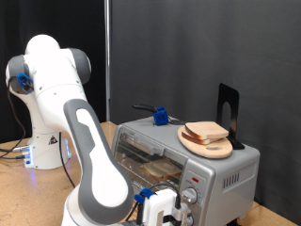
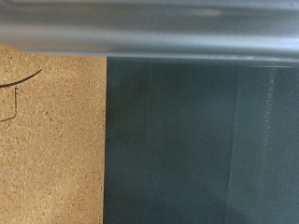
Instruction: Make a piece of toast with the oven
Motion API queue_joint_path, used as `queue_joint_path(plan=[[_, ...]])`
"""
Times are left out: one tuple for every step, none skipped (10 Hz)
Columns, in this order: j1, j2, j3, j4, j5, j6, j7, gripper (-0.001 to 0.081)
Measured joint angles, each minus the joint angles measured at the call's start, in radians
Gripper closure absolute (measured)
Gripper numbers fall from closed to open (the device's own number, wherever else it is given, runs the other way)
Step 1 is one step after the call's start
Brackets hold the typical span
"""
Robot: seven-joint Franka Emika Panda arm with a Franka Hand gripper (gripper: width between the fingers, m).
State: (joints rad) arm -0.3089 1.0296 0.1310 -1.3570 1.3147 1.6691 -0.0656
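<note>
- Hovering nearest the camera at the exterior view's bottom, the gripper (image 1: 162,209) sits just before the oven's front, near the knobs (image 1: 191,197); I cannot tell whether its fingers are spread or closed.
- Behind it, the oven (image 1: 221,177), boxy brushed silver, shows a glass door (image 1: 150,155) with something brown on the rack inside.
- Farther back, two slices of toast (image 1: 207,131), pale with tan crust, lie stacked on a round wooden board (image 1: 209,146) on the oven's top, so the toasting looks unfinished.
- The wrist view shows grainy cork-like surface, dark sheet and a silver metal edge.

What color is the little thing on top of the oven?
Blue. The little thing on the silver oven shows best in the exterior view.
</note>
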Motion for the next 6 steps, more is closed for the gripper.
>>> queue_joint_path(plan=[[-0.001, 0.000, 0.000, 0.000, 0.000, -0.001, 0.000, 0.0300], [-0.001, -0.001, 0.000, 0.000, 0.000, -0.002, 0.000, 0.0300], [-0.002, -0.002, 0.000, 0.000, 0.000, -0.002, 0.000, 0.0499], [-0.003, -0.003, 0.000, 0.000, 0.000, -0.002, 0.000, 0.0499], [-0.003, -0.004, 0.000, 0.000, 0.000, -0.002, 0.001, 0.0636], [-0.004, -0.004, 0.000, 0.000, 0.000, -0.002, 0.001, 0.0636]])
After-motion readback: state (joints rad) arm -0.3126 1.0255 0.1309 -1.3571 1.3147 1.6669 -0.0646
